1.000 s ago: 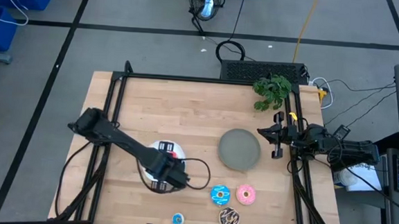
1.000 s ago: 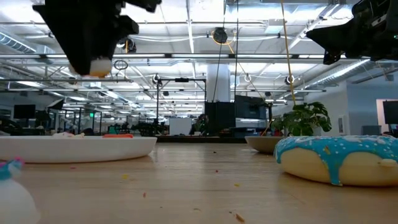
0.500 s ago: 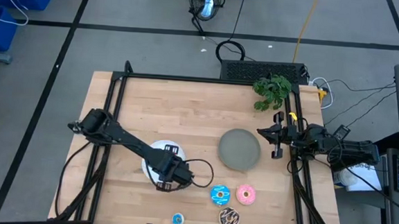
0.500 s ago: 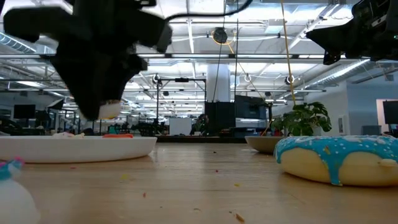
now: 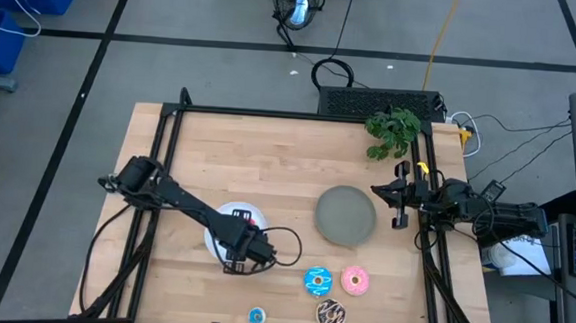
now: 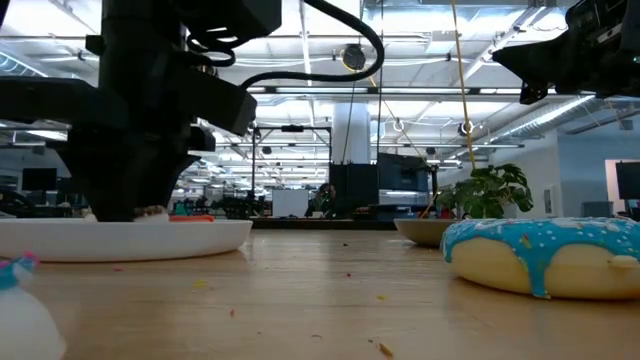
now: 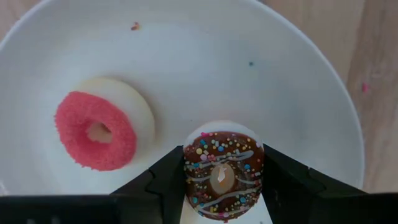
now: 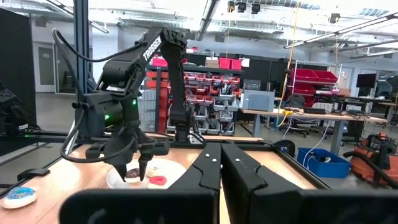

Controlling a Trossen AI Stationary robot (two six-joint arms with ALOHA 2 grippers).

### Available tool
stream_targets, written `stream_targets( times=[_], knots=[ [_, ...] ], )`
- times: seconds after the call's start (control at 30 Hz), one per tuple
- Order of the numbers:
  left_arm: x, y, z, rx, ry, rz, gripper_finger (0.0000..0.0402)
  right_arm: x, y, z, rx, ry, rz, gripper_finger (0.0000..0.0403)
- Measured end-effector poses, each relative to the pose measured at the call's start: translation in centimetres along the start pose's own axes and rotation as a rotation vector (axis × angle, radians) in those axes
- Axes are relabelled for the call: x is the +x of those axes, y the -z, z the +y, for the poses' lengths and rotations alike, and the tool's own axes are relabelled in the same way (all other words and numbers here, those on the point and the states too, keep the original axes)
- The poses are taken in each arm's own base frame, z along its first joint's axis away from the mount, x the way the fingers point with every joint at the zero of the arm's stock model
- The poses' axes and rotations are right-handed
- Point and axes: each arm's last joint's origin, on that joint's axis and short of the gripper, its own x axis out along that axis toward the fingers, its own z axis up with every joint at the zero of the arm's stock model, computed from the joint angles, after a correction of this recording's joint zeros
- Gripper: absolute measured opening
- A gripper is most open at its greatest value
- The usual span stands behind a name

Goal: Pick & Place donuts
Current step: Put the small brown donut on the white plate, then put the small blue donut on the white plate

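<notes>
A tiny brown donut (image 7: 222, 174) with coloured sprinkles sits between the fingers of my left gripper (image 5: 239, 251), low over the near part of the white plate (image 5: 226, 221). A tiny red donut (image 7: 96, 130) lies flat on that plate beside it. The blue sprinkled donut (image 5: 318, 280), the pink donut (image 5: 355, 281), the chocolate drizzled donut (image 5: 331, 313) and a tiny blue donut (image 5: 256, 316) lie on the table near its front edge. My right gripper (image 5: 398, 195) waits shut at the table's right edge. My left gripper pinches the brown donut by two opposite sides of its outer rim (image 7: 189, 173) between its two fingers. The fingers come from above, pointing down. The donut lies level, icing up, at the plate's surface (image 6: 150, 212); whether it rests on the plate I cannot tell.
A round gray plate (image 5: 346, 215) lies right of the white plate. A green plant (image 5: 393, 131) stands at the far right corner. Black frame rails (image 5: 157, 174) run along the table's left, right and far sides.
My left gripper has come straight down toward the white plate with the brown donut still between its fingers. The donut, high above the plate a second ago, is now down at the plate's rim height.
</notes>
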Motion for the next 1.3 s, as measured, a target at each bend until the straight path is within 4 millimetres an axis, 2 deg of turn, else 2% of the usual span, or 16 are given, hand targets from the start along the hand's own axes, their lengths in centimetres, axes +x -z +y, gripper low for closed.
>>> stream_targets(
  times=[0.13,0.4,0.57,0.73,0.9,1.0,1.07,1.17,1.3],
  knots=[
    [0.0,-0.2,0.5,-0.010,0.006,0.002,0.0201,0.0,0.0,0.0,0.000,0.000,0.000,0.0000],
    [0.1,-0.8,1.2,0.002,0.033,-0.026,0.0262,0.0,0.0,0.0,0.000,0.000,0.000,0.0000],
    [0.0,-0.9,1.2,0.029,0.044,-0.038,0.0282,0.0,0.0,0.0,0.000,0.000,0.000,0.0000],
    [-1.5,-1.3,0.9,0.041,0.047,-0.036,0.0287,0.0,0.0,0.0,0.000,0.000,0.000,0.0000],
    [-4.4,-1.8,-0.1,0.065,0.050,-0.045,0.0285,0.0,0.0,0.0,0.000,0.000,0.000,0.0000],
    [-6.6,-1.7,-1.0,0.118,0.050,-0.048,0.0265,0.0,0.0,0.0,0.000,0.000,0.000,0.0000],
    [-7.9,-1.6,-1.7,0.146,0.050,-0.059,0.0238,0.0,0.0,0.0,0.000,0.000,0.000,0.0000],
    [-9.7,-1.6,-2.4,0.166,0.060,-0.093,0.0179,0.0,0.0,0.0,0.000,0.000,0.000,0.0000],
    [-11.1,-1.7,-3.2,0.203,0.072,-0.138,0.0078,0.0,0.0,0.0,0.000,0.000,0.000,0.0000]
  ],
)
